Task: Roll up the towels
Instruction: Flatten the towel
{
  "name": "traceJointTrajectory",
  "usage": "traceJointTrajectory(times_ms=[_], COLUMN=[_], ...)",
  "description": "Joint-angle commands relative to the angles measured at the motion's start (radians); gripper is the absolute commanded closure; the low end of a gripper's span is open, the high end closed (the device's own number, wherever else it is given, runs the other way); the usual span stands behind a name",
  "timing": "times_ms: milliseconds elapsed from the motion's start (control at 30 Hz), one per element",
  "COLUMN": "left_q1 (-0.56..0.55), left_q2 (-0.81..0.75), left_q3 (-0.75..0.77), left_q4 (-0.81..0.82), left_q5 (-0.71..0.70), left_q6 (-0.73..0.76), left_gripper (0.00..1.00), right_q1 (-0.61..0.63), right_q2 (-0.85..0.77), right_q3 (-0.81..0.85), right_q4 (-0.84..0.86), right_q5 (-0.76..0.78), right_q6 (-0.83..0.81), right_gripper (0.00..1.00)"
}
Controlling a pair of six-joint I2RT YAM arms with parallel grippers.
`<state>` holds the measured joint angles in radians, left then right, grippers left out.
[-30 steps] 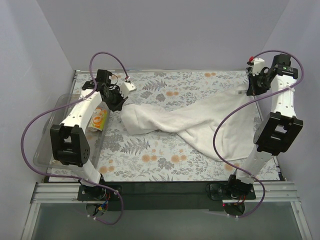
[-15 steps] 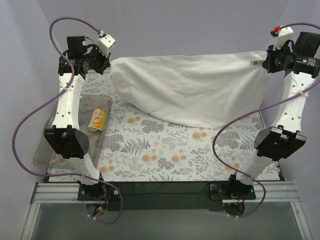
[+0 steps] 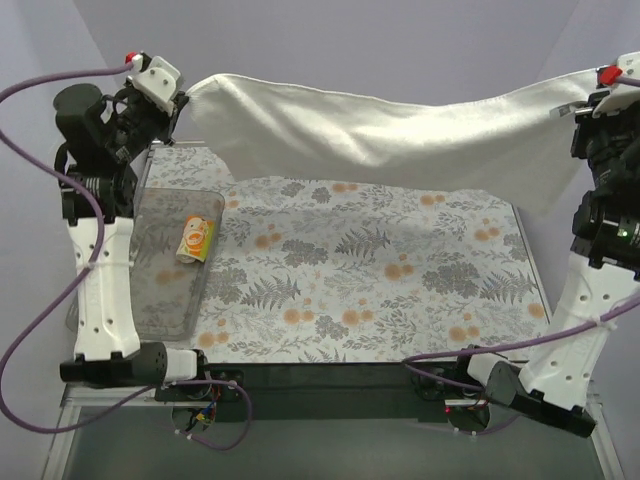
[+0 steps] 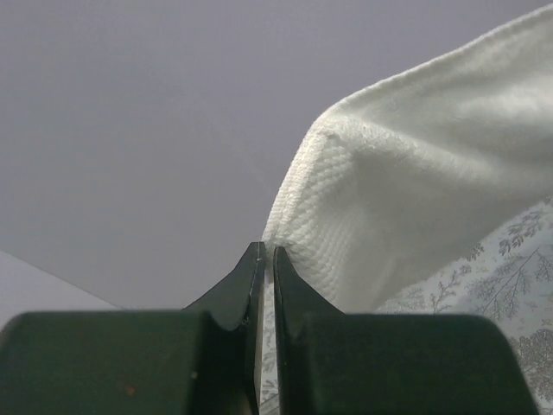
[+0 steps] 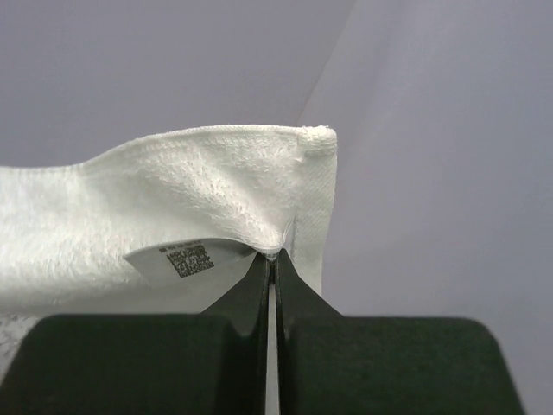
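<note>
- Lying under everything, the surface [image 3: 400,300] wears a grey-and-orange fern-patterned covering, and most of it shows bare in the top view.
- Hanging above the far half of the surface, the large white towel [image 3: 380,140] is stretched from corner to corner between the two arms. It sags a little in the middle, and its lower edge is clear of the covering; one end drapes down beside the right arm.
- The left arm [image 3: 100,270] stands raised at the left edge and the right arm [image 3: 590,300] at the right edge, both reaching up to the height of the towel.
- A clear plastic bin [image 3: 170,290] sits on the left side of the surface, just beside the left arm.
- The small cloth printed orange and green [image 3: 196,238] lies inside the bin near its far end, bundled up.
- The left hand [image 4: 265,251] is pinched tight on the towel's left top corner, with the woven hem caught at the fingertips.
- The right hand [image 5: 270,258] is clamped on the opposite corner, just below the hem.
- The towel's small printed tag [image 5: 181,259] sticks out to the left of the right hand, touching the fingertips.
</note>
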<state>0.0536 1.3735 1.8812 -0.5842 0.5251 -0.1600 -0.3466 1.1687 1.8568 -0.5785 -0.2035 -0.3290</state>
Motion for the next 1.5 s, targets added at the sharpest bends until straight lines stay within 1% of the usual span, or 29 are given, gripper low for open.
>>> traceJointTrajectory(times_ms=[0, 167, 333, 433, 500, 600, 667, 700, 733, 767, 800, 833, 867, 900, 933, 967, 1000, 1033, 1067, 1167, 1200, 1233, 1267, 1300, 1333, 1367, 1400, 1433, 1467], left_q1=[0.002, 0.002, 0.002, 0.000, -0.006, -0.040, -0.079, -0.083, -0.089, -0.092, -0.095, -0.098, -0.098, -0.101, -0.103, -0.103, -0.103, -0.103, -0.103, -0.109, -0.113, -0.118, -0.130, -0.139, -0.155, -0.162, -0.172, -0.181, -0.196], left_q2=[-0.123, -0.179, -0.081, -0.012, 0.067, 0.183, 0.257, 0.345, 0.389, 0.447, 0.564, 0.638, 0.700, 0.758, 0.864, 0.896, 0.921, 0.906, 0.873, 0.722, 0.687, 0.650, 0.601, 0.575, 0.553, 0.512, 0.494, 0.475, 0.457], left_q3=[-0.073, -0.163, -0.160, -0.185, -0.215, -0.240, -0.214, -0.200, -0.156, -0.121, -0.064, 0.097, 0.175, 0.281, 0.370, 0.516, 0.554, 0.556, 0.468, 0.288, 0.171, 0.124, 0.084, 0.005, -0.031, -0.072, -0.109, -0.187, -0.221], left_q4=[0.090, 0.095, 0.066, 0.078, 0.101, 0.168, 0.196, 0.204, 0.211, 0.207, 0.181, 0.088, 0.042, -0.007, -0.110, -0.152, -0.196, -0.192, -0.174, -0.112, -0.105, -0.111, -0.126, -0.169, -0.189, -0.209, -0.230, -0.256, -0.272], left_q5=[0.016, 0.016, 0.022, 0.047, 0.070, 0.042, 0.010, -0.013, -0.031, -0.039, -0.048, -0.060, -0.062, -0.072, -0.114, -0.120, -0.122, -0.134, -0.145, -0.116, -0.112, -0.106, -0.082, -0.070, -0.057, -0.030, -0.027, -0.022, -0.013], left_q6=[-0.024, -0.009, -0.006, -0.021, -0.039, -0.027, -0.021, -0.018, -0.013, -0.009, 0.029, 0.031, 0.031, 0.033, 0.022, 0.020, 0.025, 0.031, 0.028, 0.068, 0.080, 0.098, 0.140, 0.154, 0.155, 0.189, 0.213, 0.223, 0.238], left_gripper=[1.00, 1.00, 1.00, 1.00, 1.00, 1.00, 1.00, 1.00, 1.00, 1.00, 1.00, 0.96, 0.82, 0.56, 0.50, 0.43, 0.41, 0.39, 0.29, 0.29, 0.31, 0.33, 0.39, 0.43, 0.46, 0.51, 0.53, 0.56, 0.58], right_q1=[-0.008, -0.006, -0.006, -0.006, -0.005, -0.005, 0.003, 0.008, 0.027, 0.038, 0.046, 0.055, 0.058, 0.057, 0.058, 0.055, 0.055, 0.055, 0.054, 0.052, 0.054, 0.052, 0.054, 0.054, 0.052, 0.047, 0.043, 0.038, 0.031], right_q2=[-0.052, -0.112, -0.040, 0.045, 0.114, 0.232, 0.332, 0.373, 0.461, 0.506, 0.554, 0.601, 0.688, 0.725, 0.755, 0.775, 0.773, 0.767, 0.747, 0.685, 0.662, 0.639, 0.608, 0.596, 0.588, 0.571, 0.560, 0.548, 0.513], right_q3=[-0.056, -0.165, -0.281, -0.329, -0.358, -0.403, -0.403, -0.392, -0.342, -0.315, -0.286, -0.237, -0.149, -0.098, -0.059, -0.038, -0.024, -0.025, -0.028, -0.063, -0.088, -0.134, -0.151, -0.166, -0.177, -0.189, -0.206, -0.223, -0.284], right_q4=[0.126, 0.124, 0.121, 0.155, 0.208, 0.285, 0.333, 0.341, 0.323, 0.313, 0.298, 0.267, 0.203, 0.168, 0.132, 0.091, 0.071, 0.054, 0.013, -0.073, -0.089, -0.107, -0.151, -0.184, -0.226, -0.303, -0.345, -0.387, -0.444], right_q5=[0.114, 0.138, 0.158, 0.119, 0.096, 0.095, 0.076, 0.066, 0.072, 0.085, 0.098, 0.119, 0.156, 0.177, 0.197, 0.197, 0.197, 0.197, 0.197, 0.154, 0.141, 0.125, 0.127, 0.125, 0.116, 0.118, 0.099, 0.086, 0.087], right_q6=[-0.024, -0.073, -0.093, -0.075, -0.065, -0.058, -0.059, -0.061, -0.071, -0.071, -0.077, -0.081, -0.078, -0.067, -0.067, -0.071, -0.090, -0.099, -0.108, -0.154, -0.175, -0.211, -0.220, -0.235, -0.252, -0.272, -0.289, -0.313, -0.343], right_gripper=[0.99, 0.99, 0.99, 0.99, 0.99, 0.99, 0.99, 0.99, 0.99, 0.93, 0.66, 0.57, 0.47, 0.34, 0.30, 0.29, 0.20, 0.20, 0.19, 0.22, 0.23, 0.24, 0.26, 0.31, 0.34, 0.37, 0.45, 0.48, 0.51])
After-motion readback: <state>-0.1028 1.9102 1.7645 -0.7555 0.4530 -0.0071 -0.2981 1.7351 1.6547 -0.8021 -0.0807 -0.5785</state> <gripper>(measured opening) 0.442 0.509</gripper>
